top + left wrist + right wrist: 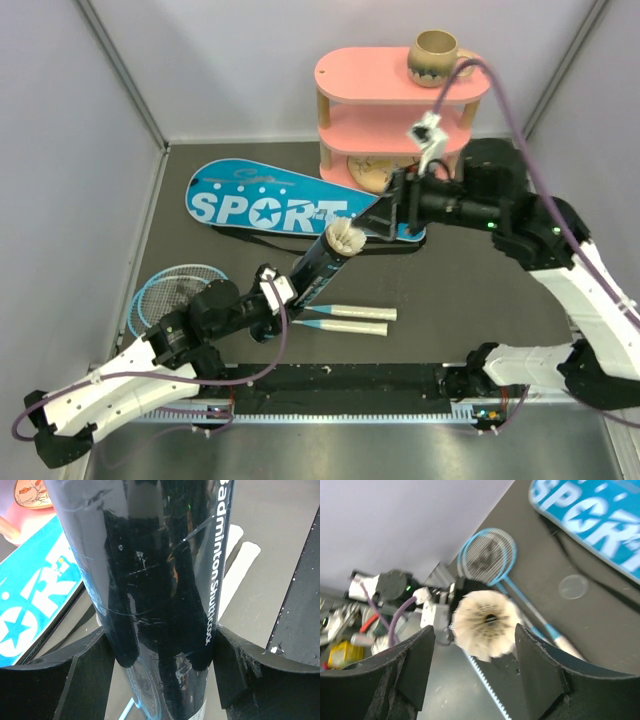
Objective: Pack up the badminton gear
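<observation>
The long black tube (pixel 318 265) is held tilted above the table, its open end pointing up and to the right. My left gripper (pixel 280 295) is shut on its lower part; in the left wrist view both fingers (pixel 75 680) press the tube (pixel 160 580). A white feather shuttlecock (pixel 343 238) sits in the tube's mouth, feathers outward. My right gripper (pixel 378 222) stands open just beyond it; in the right wrist view the shuttlecock (pixel 487 622) shows between the spread jaws, touching neither. Two light-blue rackets (pixel 170 290) lie at the left, white handles (pixel 352 320) towards the middle. The blue "SPORT" cover (pixel 270 205) lies behind.
A pink three-tier shelf (pixel 400 100) stands at the back with a beige mug (pixel 433 55) on top. A clear round lid (pixel 573 586) lies on the dark mat near the cover (pixel 600 515). Grey walls close the left, right and back sides.
</observation>
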`<state>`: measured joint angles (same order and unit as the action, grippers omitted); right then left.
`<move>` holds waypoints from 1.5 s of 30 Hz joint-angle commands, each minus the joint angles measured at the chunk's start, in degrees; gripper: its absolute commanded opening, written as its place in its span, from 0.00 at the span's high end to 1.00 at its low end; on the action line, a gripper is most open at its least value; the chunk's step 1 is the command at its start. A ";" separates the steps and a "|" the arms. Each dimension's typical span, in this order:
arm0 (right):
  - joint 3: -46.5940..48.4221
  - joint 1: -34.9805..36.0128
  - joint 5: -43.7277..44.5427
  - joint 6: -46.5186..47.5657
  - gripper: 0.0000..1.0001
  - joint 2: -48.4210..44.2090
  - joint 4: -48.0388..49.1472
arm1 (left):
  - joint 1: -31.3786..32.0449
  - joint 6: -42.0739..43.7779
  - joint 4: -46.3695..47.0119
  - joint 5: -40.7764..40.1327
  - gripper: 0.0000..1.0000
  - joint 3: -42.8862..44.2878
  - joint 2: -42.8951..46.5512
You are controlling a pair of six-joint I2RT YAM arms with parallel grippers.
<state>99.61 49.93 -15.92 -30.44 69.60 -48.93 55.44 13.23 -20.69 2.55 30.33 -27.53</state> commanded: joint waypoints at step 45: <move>-1.09 -0.73 -7.11 4.16 0.24 7.82 0.52 | 0.02 0.39 5.92 -0.17 1.00 1.93 3.27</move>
<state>95.35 46.22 -21.15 -26.28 70.76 -41.39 55.44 13.47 -20.12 1.85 30.33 -23.92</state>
